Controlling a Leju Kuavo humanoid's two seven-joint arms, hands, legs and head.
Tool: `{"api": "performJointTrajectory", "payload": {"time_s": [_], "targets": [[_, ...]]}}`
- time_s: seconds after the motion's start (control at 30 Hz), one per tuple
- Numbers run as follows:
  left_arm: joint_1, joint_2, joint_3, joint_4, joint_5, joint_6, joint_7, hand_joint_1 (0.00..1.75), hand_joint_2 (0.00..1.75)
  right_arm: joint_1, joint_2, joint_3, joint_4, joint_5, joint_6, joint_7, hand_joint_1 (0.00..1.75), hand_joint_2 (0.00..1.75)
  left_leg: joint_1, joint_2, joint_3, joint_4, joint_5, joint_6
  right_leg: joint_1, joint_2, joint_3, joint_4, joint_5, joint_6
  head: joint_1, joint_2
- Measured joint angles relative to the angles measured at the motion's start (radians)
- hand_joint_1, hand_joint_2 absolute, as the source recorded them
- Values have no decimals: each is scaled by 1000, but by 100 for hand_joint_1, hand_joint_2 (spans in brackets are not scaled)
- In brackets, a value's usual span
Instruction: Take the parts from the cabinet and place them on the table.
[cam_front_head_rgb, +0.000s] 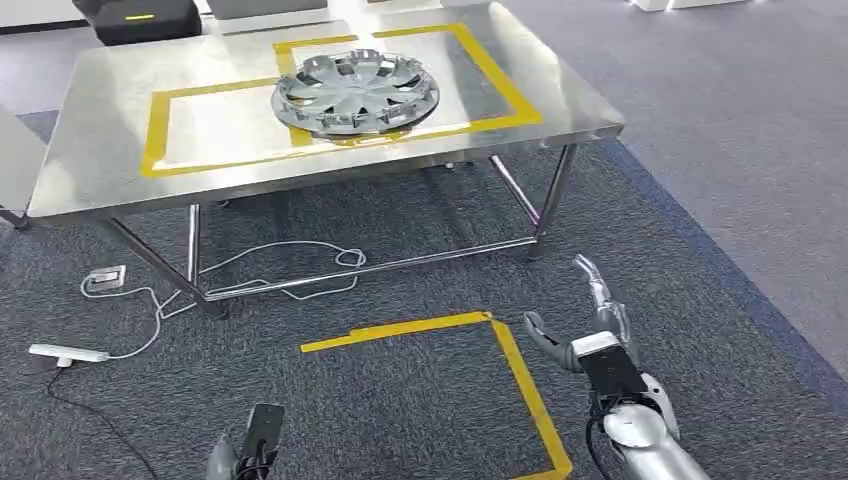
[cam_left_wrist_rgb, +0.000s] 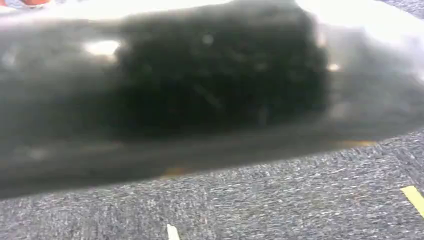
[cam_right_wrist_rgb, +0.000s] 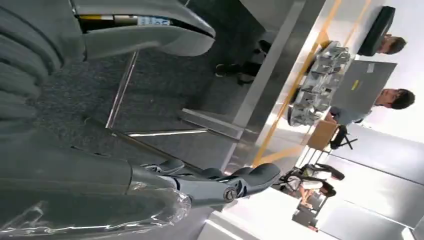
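Wheel cover: I saw one shiny silver wheel cover (cam_front_head_rgb: 356, 92) lying flat on the metal table (cam_front_head_rgb: 90, 150). It sat on the yellow tape lines (cam_front_head_rgb: 155, 130) that mark boxes on the table top, right where two boxes meet. From my right wrist camera I saw it again (cam_right_wrist_rgb: 320, 82), far off on the table.

Right hand: my right hand (cam_front_head_rgb: 585, 325) was low, over the grey carpet, well apart from the table. Its fingers (cam_front_head_rgb: 592, 280) were spread wide and it held nothing. It hung just beside the yellow tape square (cam_front_head_rgb: 520, 370) on the floor.

Left hand: I saw only a small dark bit of my left hand (cam_front_head_rgb: 258, 440) at the bottom of my head view. My left wrist picture was a dark blur. I could not tell if that hand was wide or closed.

Floor: white cables (cam_front_head_rgb: 270, 265) and a white plug strip (cam_front_head_rgb: 65, 353) lay on the carpet under and beside the table.

People: two people (cam_right_wrist_rgb: 395, 97) sat behind the table, seen from my right wrist camera.
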Motion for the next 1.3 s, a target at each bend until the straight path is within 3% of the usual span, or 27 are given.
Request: {"api": "performJointTrajectory", "payload": {"time_s": [0.03, 0.07, 0.13, 0.17, 0.2, 0.27, 0.37, 0.4, 0.47, 0.5, 0.53, 0.57, 0.6, 0.67, 0.7, 0.73, 0.83, 0.87, 0.9, 0.97, 1.0, 1.03, 1.1, 1.17, 1.2, 1.23, 1.3], "targets": [[2, 0, 0, 0, 0, 0, 0, 0, 0, 1, 0, 0, 1, -2, 0, 0, 0, 0, 0, 0, -5, 9, 10, 0, 0, 1, 0, 0, 0, 0, 0, 0], [2, 0, 0, 0, 0, 0, 0, 0, 0, 0, 0, 0, 1, -9, 0, 0, 0, 0, 0, 0, 10, -24, 43, 2, 1, 2, 1, 1, 0, 0, 0, 0], [1, 0, 0, 0, 0, 0, 0, 0, 0, 0, 1, 0, 1, -28, 8, -2, 0, 0, 0, 0, 89, -185, 136, 10, 1, 5, 5, 2, -1, 2, 0, 0], [0, 0, 0, 0, 0, 1, 0, 0, 0, -1, 2, 0, 1, -31, 10, -2, 0, 0, 0, -2, 125, -256, 163, 15, 1, 6, 5, 2, -2, 4, 0, 0], [-1, 1, 0, 0, 0, 1, 0, 0, 0, -2, 3, 0, 1, -28, 6, -3, 0, 0, -2, -4, 140, -287, 150, 15, 9, 9, 0, 9, -5, 9, 0, 0], [-1, 1, -1, 0, 0, 2, 0, 0, 0, 0, 4, 0, 1, -36, 13, -3, 0, 0, -3, -3, 133, -291, 144, 20, 7, 9, -8, 8, -1, 17, 2, 0], [-1, 1, -2, 0, 0, 2, 1, 0, 0, -1, 4, 0, 0, -51, 24, -2, 0, 0, 2, -2, 138, -302, 153, 38, 3, 8, -21, 25, -19, 32, 3, 0], [-4, 0, -2, 0, 0, 2, 1, 0, 0, -3, 4, 0, 0, -53, 25, -1, 0, 0, 2, 3, 138, -302, 152, 43, 3, 7, -42, 70, -49, 36, 9, 0], [-3, 0, -5, 0, 0, 1, 2, 0, 0, -2, 5, 2, 1, -58, 30, 0, 0, 0, 0, 5, 137, -302, 151, 48, 0, 7, -119, 234, -122, 42, 8, 0], [-3, 2, -6, 0, 1, 1, 2, 0, 0, 0, 5, 3, 2, -60, 31, 0, 0, 0, -1, 7, 136, -301, 151, 49, -1, 6, -150, 294, -141, 44, 10, 0], [-3, 2, -6, 0, 2, 1, 2, 0, 0, 3, 5, 3, 4, -62, 31, 2, 0, 0, -1, 9, 136, -301, 151, 49, -1, 6, -160, 312, -136, 46, 9, 0], [-3, 2, -7, 0, 2, 1, 2, 0, 0, 3, 5, 3, 5, -64, 31, 2, 0, 0, -1, 9, 136, -301, 151, 49, -1, 5, -148, 288, -112, 46, 10, 0], [-4, 1, -8, 0, 1, 1, 3, 0, 0, 3, 5, 2, 5, -68, 31, 2, 0, 0, -1, 20, 137, -301, 150, 49, -1, 2, -116, 225, -73, 44, 10, 0], [-4, 1, -10, 0, -1, 1, 4, 0, 0, 0, 5, 2, 5, -70, 31, 2, 0, 0, -2, 26, 141, -300, 147, 45, -1, -22, -23, 49, 5, 39, 10, 0], [-4, 1, -11, 0, -2, 2, 4, 0, 0, -1, 5, 1, 5, -71, 31, 1, 0, 0, -10, 31, 140, -298, 144, 39, 9, -49, -4, 12, -17, 38, 9, 0], [-5, 1, -13, 0, -6, 4, 5, 0, 0, 1, 5, 2, 3, -72, 31, -2, 0, 0, -10, 33, 137, -294, 144, 35, 8, -37, -1, 7, -10, 28, 8, 0], [-3, -8, -25, 0, -20, 12, 14, 0, 0, 53, -3, -22, -21, -93, 32, -10, 0, 0, -9, 52, 140, -294, 142, 25, 10, -19, -3, 6, -8, 17, 8, 0], [-2, -11, -27, 0, -22, 15, 16, 0, 0, 73, -5, -32, -35, -99, 37, -13, 0, 0, -6, 42, 137, -284, 127, 18, 4, -15, 2, 1, -4, 10, 7, 0], [-2, -14, -31, 0, -24, 15, 16, 0, 0, 81, -10, -40, -43, -105, 40, -14, 0, 0, -4, 25, 123, -248, 99, 12, 4, -5, 2, 1, -3, 7, 5, 0], [-1, -13, -35, 0, -25, 17, 16, 0, 0, 86, -10, -46, -47, -106, 45, -14, 0, 0, 1, 11, 57, -96, 20, 7, 4, 15, 1, 1, -2, -2, 3, 0], [0, -13, -36, 0, -26, 16, 16, 0, 0, 90, -10, -48, -48, -106, 46, -14, 0, 0, 1, 10, 22, -24, -4, 5, 4, 27, 1, 1, -2, -2, 3, 0], [2, -13, -38, 0, -26, 17, 16, 0, 0, 97, -10, -52, -49, -106, 46, -14, 0, 0, 2, 9, 2, 13, -6, 5, 4, 38, 2, 1, -2, -2, 3, 0], [2, -14, -42, 0, -26, 16, 17, 0, 0, 109, -10, -55, -50, -106, 47, -14, 0, 0, 3, 6, 23, -43, 55, 7, 4, 63, 4, 2, -2, -1, 3, 0], [1, -14, -43, 0, -27, 16, 17, 0, 0, 110, -10, -56, -54, -106, 46, -15, 0, 0, 8, -23, 99, -203, 146, 11, 3, 91, 8, 4, -3, 1, 3, 0], [1, -13, -43, 0, -28, 16, 17, 0, 0, 109, -10, -56, -58, -106, 46, -14, 0, 0, 11, -66, 123, -254, 149, 14, 6, 99, 7, 6, -5, 5, 3, 0], [0, -14, -43, 0, -29, 17, 17, 0, 0, 108, -10, -57, -58, -106, 46, -14, 0, 0, 16, -65, 136, -285, 139, 13, 7, 110, -1, 14, -8, 11, 3, 0], [-3, -16, -45, 0, -30, 16, 18, 0, 0, 118, -10, -63, -62, -106, 46, -15, 0, 0, 8, -58, 132, -278, 137, 19, -1, 120, -8, 7, -3, 27, 2, 0]]}}
